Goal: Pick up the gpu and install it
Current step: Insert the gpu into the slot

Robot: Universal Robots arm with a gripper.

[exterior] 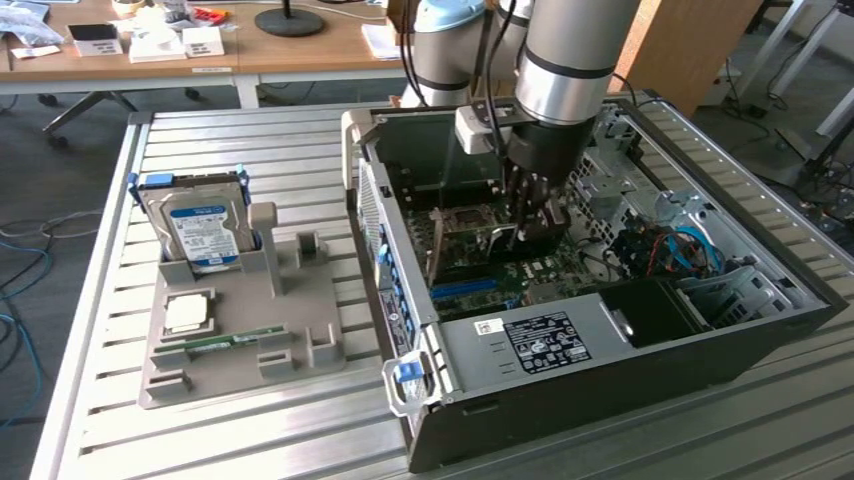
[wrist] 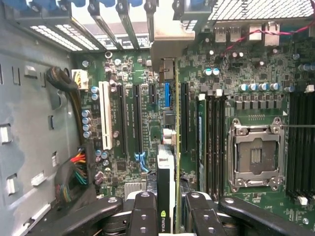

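Inside the computer case (exterior: 601, 400), over the motherboard (wrist: 256, 64), I am holding the gpu (wrist: 166, 172) on its thin edge, with my gripper (wrist: 172, 206) squeezing both flat sides, so it is pointing down at the slots (wrist: 184, 118).

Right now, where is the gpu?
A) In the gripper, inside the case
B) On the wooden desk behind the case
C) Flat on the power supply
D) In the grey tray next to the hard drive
A: the gpu is clamped edge-on in the gripper, over the motherboard inside the case.
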